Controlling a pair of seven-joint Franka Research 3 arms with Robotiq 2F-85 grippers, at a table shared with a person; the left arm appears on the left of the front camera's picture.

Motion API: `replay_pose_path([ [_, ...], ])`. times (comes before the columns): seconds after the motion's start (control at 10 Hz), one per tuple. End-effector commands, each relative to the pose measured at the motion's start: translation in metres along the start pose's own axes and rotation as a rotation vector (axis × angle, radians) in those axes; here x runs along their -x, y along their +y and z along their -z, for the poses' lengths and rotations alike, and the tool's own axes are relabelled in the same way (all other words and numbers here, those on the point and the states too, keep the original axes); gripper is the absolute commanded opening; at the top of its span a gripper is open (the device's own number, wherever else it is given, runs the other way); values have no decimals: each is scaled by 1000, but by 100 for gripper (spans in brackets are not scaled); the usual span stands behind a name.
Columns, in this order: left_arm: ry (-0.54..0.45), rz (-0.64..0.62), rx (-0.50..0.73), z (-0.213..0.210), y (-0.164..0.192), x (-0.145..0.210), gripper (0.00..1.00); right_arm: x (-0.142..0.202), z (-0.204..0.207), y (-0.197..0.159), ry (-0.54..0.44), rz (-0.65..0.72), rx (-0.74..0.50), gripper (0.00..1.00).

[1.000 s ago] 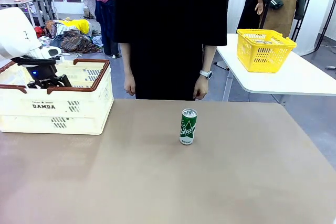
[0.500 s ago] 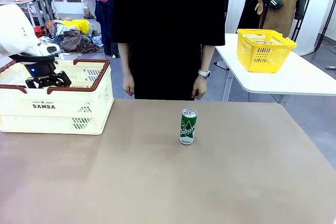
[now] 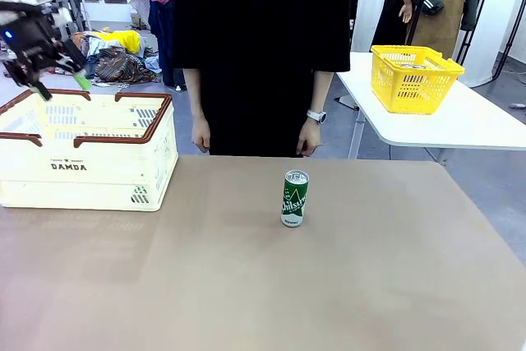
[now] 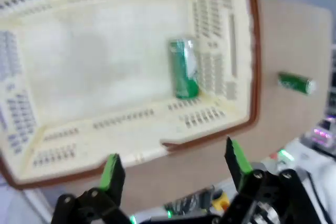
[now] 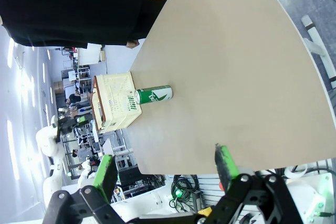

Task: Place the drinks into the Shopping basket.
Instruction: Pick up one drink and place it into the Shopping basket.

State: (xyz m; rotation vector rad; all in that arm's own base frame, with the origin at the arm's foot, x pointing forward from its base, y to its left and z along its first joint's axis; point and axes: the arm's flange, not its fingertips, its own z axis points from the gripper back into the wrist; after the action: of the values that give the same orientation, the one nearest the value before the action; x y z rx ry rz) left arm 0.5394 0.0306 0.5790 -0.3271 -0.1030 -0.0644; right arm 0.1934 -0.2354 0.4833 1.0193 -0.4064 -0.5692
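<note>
One can (image 4: 182,75) lies in the basket (image 3: 99,178) below our left gripper (image 3: 59,84), spread and empty, so next we should fetch the second can (image 3: 294,198) standing toward the table (image 3: 378,285)'s far edge, right gripper (image 5: 164,163) also spread.

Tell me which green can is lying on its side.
The green can inside the Shopping basket, flat on its floor; the other green can stands upright on the table.
</note>
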Motion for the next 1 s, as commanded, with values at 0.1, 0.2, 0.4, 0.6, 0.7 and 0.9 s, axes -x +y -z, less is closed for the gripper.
replay_pose_path([
  [0.1, -26, 12, 174, -79, 4, 93, 100, 0, -2, 0, -4, -22, -13, 100],
  [0.2, -143, -125, 331, -87, 11, 118, 100, 0, -2, 0, -4, -22, -13, 100],
  [0.4, -149, -120, 607, -67, 34, 162, 100, 0, -2, 0, -4, -22, -13, 100],
  [0.6, -190, 43, 893, -31, 74, 204, 100, 0, -2, 0, -4, -22, -13, 100],
  [0.7, -204, 61, 973, -13, 97, 212, 100, 0, -2, 0, -4, -22, -13, 100],
  [0.9, -224, 9, 1110, 5, 153, 224, 100, 0, -2, 0, -4, -22, -13, 100],
])
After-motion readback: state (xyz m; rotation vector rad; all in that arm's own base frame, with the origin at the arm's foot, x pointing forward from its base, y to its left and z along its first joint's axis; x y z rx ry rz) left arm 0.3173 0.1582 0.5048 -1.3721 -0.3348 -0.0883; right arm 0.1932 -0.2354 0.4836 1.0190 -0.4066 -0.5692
